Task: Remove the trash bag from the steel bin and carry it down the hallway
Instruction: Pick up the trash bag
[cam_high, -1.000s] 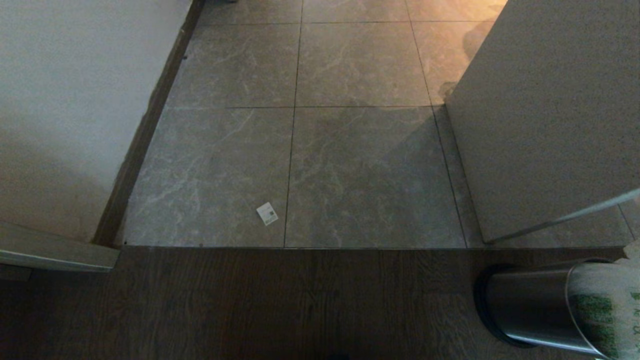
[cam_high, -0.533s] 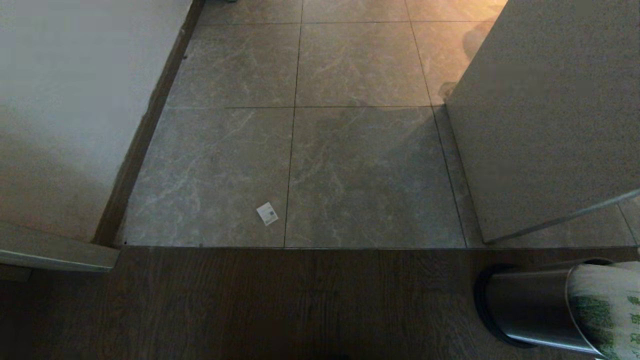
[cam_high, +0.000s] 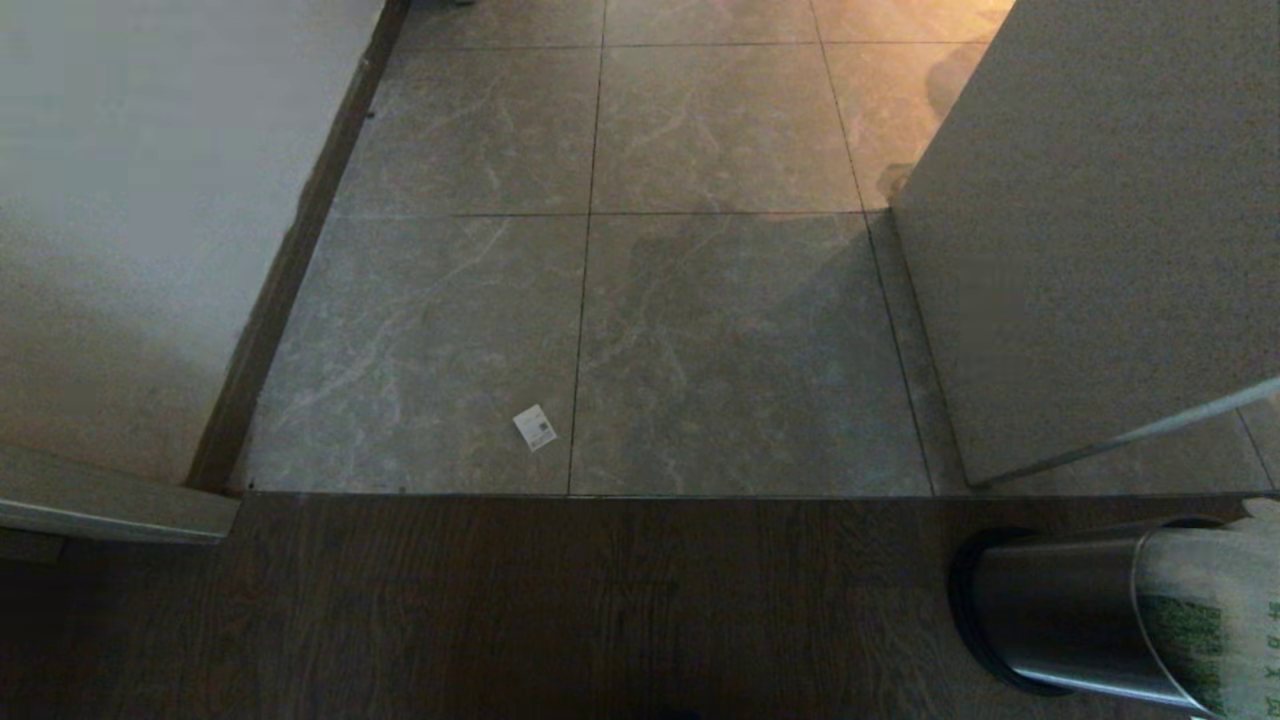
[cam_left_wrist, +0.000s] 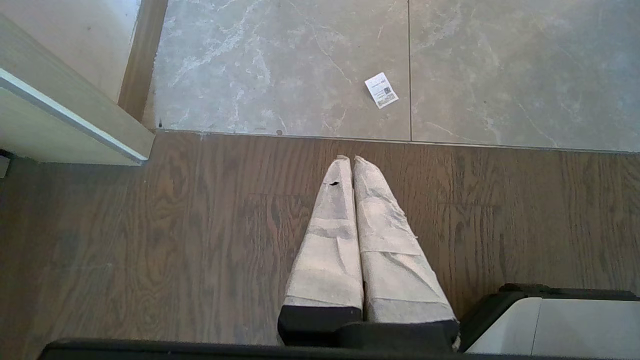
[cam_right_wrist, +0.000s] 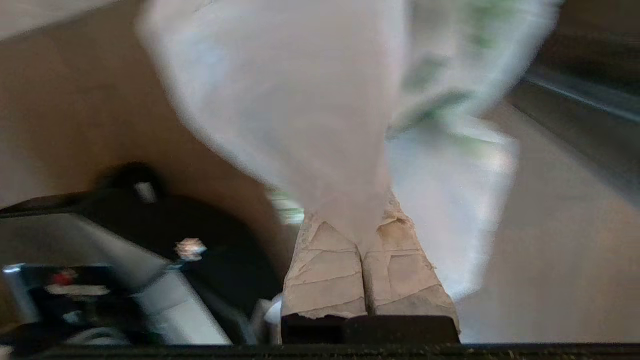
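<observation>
Right pincer (cam_right_wrist: 367, 235) clamped on my trash bag (cam_right_wrist: 310, 110) above the steel bin (cam_high: 1060, 620); thin plastic might tear, snagging its rim.

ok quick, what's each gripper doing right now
left gripper: closed, holding nothing
right gripper: closed on the trash bag

Steel bin (cam_high: 1060, 615) and trash bag (cam_high: 1215, 620) cut off at frame edge

Head view is dim, with warm orange light beyond the paper tag (cam_high: 534, 427); the trash bag (cam_right_wrist: 310, 100) is motion-blurred in the right wrist view.
</observation>
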